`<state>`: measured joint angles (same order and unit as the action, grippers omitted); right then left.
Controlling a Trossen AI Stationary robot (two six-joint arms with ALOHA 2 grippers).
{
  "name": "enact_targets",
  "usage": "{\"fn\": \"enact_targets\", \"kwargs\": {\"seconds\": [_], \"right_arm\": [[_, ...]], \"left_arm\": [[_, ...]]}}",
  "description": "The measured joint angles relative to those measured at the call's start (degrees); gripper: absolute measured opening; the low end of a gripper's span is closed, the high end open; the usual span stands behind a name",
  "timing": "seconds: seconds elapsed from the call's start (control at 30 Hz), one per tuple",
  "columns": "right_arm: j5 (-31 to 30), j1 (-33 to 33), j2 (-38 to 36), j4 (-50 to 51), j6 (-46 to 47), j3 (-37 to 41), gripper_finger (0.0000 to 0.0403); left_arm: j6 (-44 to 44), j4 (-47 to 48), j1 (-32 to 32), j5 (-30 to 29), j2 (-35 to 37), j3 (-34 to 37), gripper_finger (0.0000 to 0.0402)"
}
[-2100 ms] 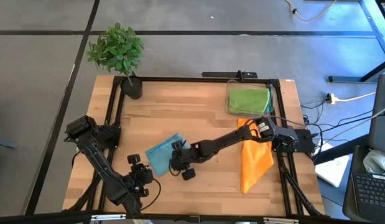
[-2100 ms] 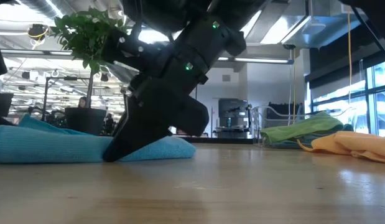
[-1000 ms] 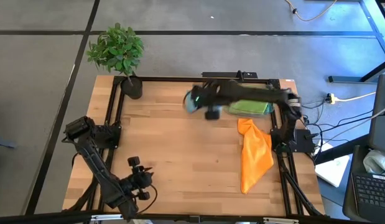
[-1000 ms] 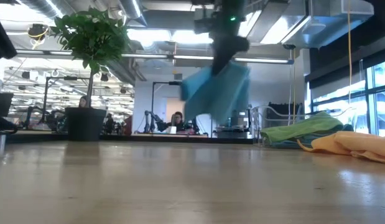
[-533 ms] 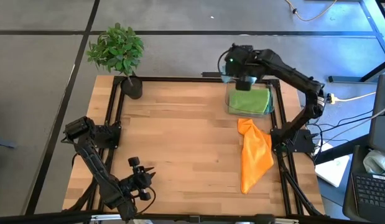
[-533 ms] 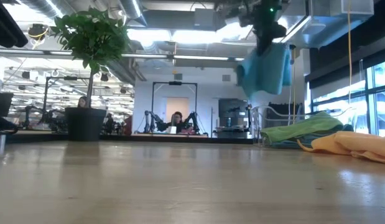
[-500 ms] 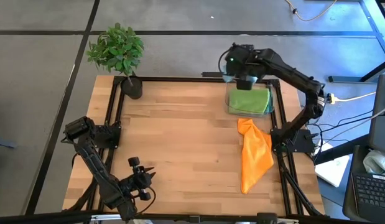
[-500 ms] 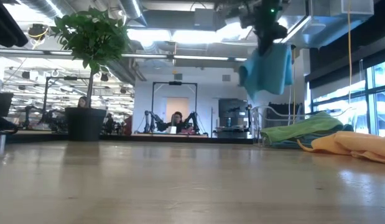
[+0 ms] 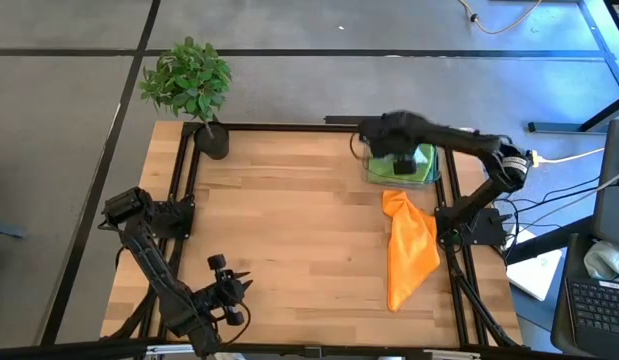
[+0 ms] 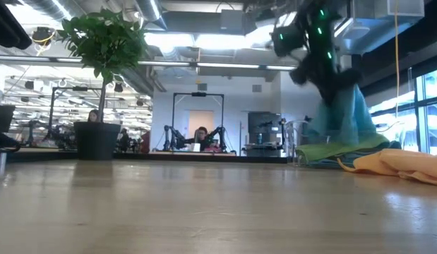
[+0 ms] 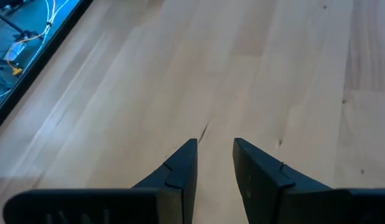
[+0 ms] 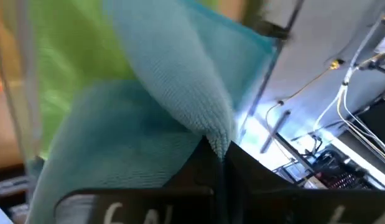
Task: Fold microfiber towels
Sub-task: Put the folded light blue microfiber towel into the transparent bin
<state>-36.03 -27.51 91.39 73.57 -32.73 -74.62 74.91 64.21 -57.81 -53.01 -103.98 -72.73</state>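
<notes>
The right gripper is clenched on a blue towel, which hangs down long and limp from the fingers over the clear bin at the table's far right corner — its lower end touches the green towel lying in the bin. Just beside the bin, the orange towel lies stretched along the right edge, narrowing toward the near side. A plant stands at the far left corner. The left gripper waits near the front left, fingers apart and grasping nothing.
</notes>
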Motion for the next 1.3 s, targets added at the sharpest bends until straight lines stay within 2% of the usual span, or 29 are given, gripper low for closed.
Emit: {"fn": "enact_targets", "kwargs": {"seconds": [0.13, 0.23, 0.37, 0.5, 0.63, 0.73, 0.8, 0.9, 0.97, 1.07, 1.17, 1.3], "right_arm": [[1.7, 2.8, -0.3, -8.1, 0.0, 10.8, 0.0007], [-0.5, 4.2, -0.4, -12.9, -0.9, 15.2, 0.0013], [-3.3, 4.5, -0.4, -14.2, -0.4, 15.0, 0.0008], [-3.4, 3.8, -1.9, -14.9, 0.7, 11.5, 0.0006], [-1.3, 3.2, -5.7, -16.4, 0.8, 8.5, 0.0006], [2.7, 3.0, -8.9, -17.3, 1.1, 7.8, 0.0006], [3.1, 3.0, -10.7, -17.2, 1.1, 7.8, 0.0006], [3.1, 2.4, -12.9, -16.8, 1.0, 8.5, 0.0006], [3.1, 2.0, -13.5, -16.5, 1.1, 8.9, 0.0006], [3.2, 1.2, -13.7, -15.4, 1.8, 9.3, 0.0006], [4.2, 0.3, -13.6, -15.3, 4.1, 9.3, 0.0006], [5.7, -0.1, -13.6, -16.3, 7.4, 9.3, 0.0006]], "left_arm": [[0.0, -0.2, -0.4, 0.0, 0.0, 0.0, 0.0096], [-0.8, -0.2, -0.4, -0.2, 0.0, 0.0, 0.0096], [-2.0, -0.3, 0.3, -2.3, 0.0, 0.0, 0.0096], [-7.2, -1.2, 2.6, -10.0, 0.0, 0.0, 0.0096], [-19.6, -5.4, 8.3, -16.4, 0.0, 0.0, 0.0096], [-34.4, -12.8, 14.9, -16.9, 0.0, 0.0, 0.0096], [-46.6, -19.4, 20.1, -15.5, 0.0, 0.0, 0.0096], [-66.4, -32.5, 28.4, -10.4, 0.0, 0.0, 0.0096], [-79.7, -43.2, 33.9, -2.7, 0.0, 0.0, 0.0096], [-93.1, -56.1, 41.7, 9.8, 0.0, 0.0, 0.0096], [-100.3, -64.1, 48.8, 18.7, 0.5, 0.0, 0.0096], [-99.0, -75.5, 59.0, 40.9, 0.8, 0.0, 0.0096]]}}
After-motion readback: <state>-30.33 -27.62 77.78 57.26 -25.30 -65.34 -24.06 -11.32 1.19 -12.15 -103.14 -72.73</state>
